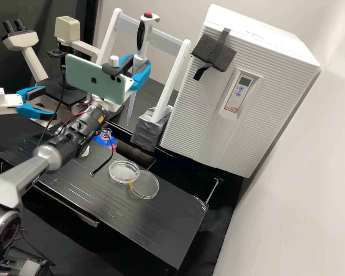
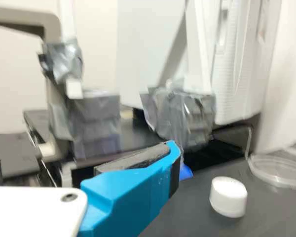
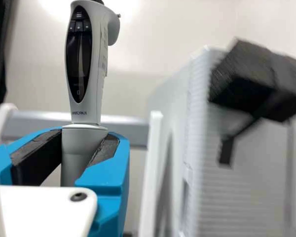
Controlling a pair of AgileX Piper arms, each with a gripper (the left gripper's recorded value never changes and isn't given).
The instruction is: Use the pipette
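Pipette (image 1: 141, 36) is hanging upright above the counter (image 1: 161, 222), clamped in the right gripper (image 1: 136, 68); the left gripper (image 1: 30, 102) is hovering, fingers apart. Next, probably, lowering the tip carefully into the pink bottle (image 1: 106, 138).

Bounded at rear and right by off-white wall (image 1: 303, 184); draped at far left with black cloth (image 1: 42, 9); furnished with black tabletop (image 1: 161, 226), bearing large white ribbed unit (image 1: 264, 76) beside wall.

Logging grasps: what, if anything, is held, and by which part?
Right gripper grips the upright white-and-grey pipette around its lower handle; left gripper holds nothing.
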